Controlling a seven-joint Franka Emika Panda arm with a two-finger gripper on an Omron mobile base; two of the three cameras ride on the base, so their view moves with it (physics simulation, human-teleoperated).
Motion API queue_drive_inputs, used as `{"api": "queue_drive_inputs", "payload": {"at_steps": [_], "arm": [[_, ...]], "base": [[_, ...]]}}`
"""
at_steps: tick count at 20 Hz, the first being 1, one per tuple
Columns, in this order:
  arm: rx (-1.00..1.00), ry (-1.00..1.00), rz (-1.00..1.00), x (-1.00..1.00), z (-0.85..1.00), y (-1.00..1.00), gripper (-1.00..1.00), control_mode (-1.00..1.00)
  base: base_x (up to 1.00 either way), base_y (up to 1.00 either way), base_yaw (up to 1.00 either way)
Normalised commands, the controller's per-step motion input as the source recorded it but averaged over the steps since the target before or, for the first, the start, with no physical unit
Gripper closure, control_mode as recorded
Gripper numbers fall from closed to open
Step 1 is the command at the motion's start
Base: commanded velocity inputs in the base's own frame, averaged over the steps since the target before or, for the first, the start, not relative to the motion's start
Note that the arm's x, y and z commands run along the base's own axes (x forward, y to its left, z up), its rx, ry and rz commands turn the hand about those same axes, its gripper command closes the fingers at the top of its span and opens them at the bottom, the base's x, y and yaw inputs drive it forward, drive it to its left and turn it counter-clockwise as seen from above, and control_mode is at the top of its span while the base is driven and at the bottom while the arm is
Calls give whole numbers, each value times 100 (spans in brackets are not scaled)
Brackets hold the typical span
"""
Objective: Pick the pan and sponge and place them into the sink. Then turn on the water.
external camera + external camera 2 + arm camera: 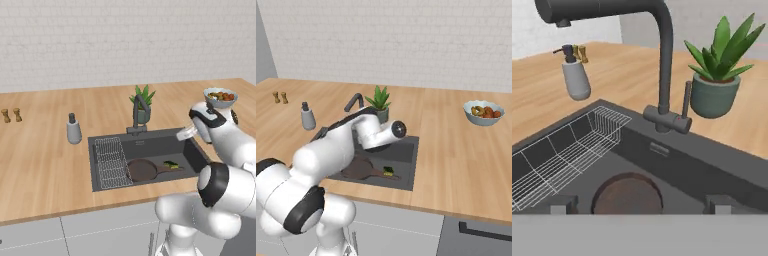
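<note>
Already pan [141,169] and sponge [171,164] lie in sink [150,145] (wooden counter [40,150]).

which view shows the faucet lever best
The hand view: the faucet stands close, its lever upright beside the stem. In the left base view the faucet is small; in the right base view the arm hides its base.

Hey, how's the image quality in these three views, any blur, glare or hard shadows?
Left base view: flat, even light, slightly soft, the sponge a small smudge. Right base view: same softness, the arm hides part of the sink. Hand view: sharpest, the faucet crisp, no glare, and the gripper tips dim.
</note>
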Motion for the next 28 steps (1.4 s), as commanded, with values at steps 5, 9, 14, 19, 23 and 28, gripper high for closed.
{"api": "queue_drive_inputs", "payload": {"at_steps": [5, 9, 14, 19, 23, 28], "arm": [[2, -39, 1, 0, 57, 18, -100, -100], [13, -18, 9, 4, 33, 0, -100, -100], [15, -3, 14, 21, 6, 5, -100, -100], [7, 0, 17, 22, 0, 4, -100, -100], [0, 0, 5, 38, -7, 12, -100, -100], [1, 0, 0, 48, -27, 19, -100, -100]], "base": [[0, 0, 0], [0, 0, 0], [0, 0, 0], [0, 0, 0], [0, 0, 0], [0, 0, 0]]}}
